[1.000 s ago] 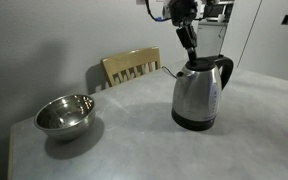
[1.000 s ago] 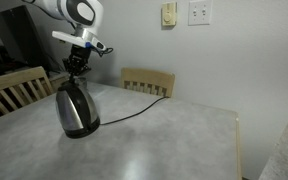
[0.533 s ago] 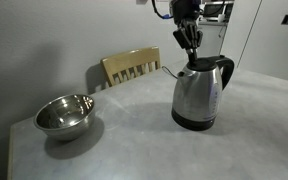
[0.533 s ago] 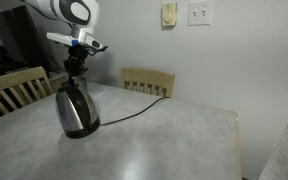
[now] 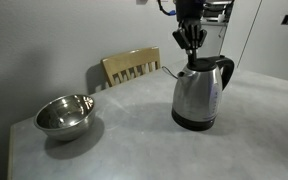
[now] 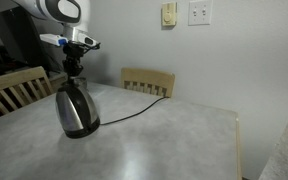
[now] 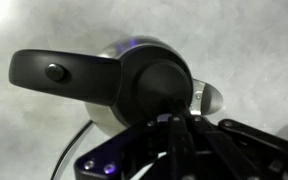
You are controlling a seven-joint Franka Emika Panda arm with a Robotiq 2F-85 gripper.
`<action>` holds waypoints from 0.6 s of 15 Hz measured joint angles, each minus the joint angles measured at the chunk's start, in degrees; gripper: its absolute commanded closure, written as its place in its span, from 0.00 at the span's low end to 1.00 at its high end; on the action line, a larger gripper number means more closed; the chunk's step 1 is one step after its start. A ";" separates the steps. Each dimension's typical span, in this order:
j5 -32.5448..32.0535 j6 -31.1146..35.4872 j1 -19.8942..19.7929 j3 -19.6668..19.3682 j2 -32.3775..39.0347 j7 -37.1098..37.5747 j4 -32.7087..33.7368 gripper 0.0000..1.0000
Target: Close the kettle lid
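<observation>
Hovering just above the kettle lid (image 5: 191,65), your gripper (image 5: 189,46) looks clenched on nothing. You have one kettle (image 5: 199,92) upright on the worktop (image 5: 134,135), lid flat on top. One steel bowl (image 5: 64,113) sits well apart, bare metal inside. Two seats: corner chair (image 6: 12,88), wall chair (image 6: 147,80).

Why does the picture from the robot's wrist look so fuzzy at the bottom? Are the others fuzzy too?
Wrist view: the pincer sits very close to the camera, so it blurs, while the kettle lid looks only soft. In an exterior view the kettle is sharp and the bowl casts a dark shadow.
</observation>
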 measured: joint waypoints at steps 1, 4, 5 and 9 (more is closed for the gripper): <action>-0.25 1.17 0.06 0.00 -0.88 0.09 -1.24 1.00; -1.39 4.42 0.39 -0.04 -3.21 0.66 -4.64 1.00; -2.03 5.18 0.51 -0.07 -4.14 1.05 -5.74 1.00; -4.80 6.50 0.73 -0.09 -7.82 2.13 -8.95 0.67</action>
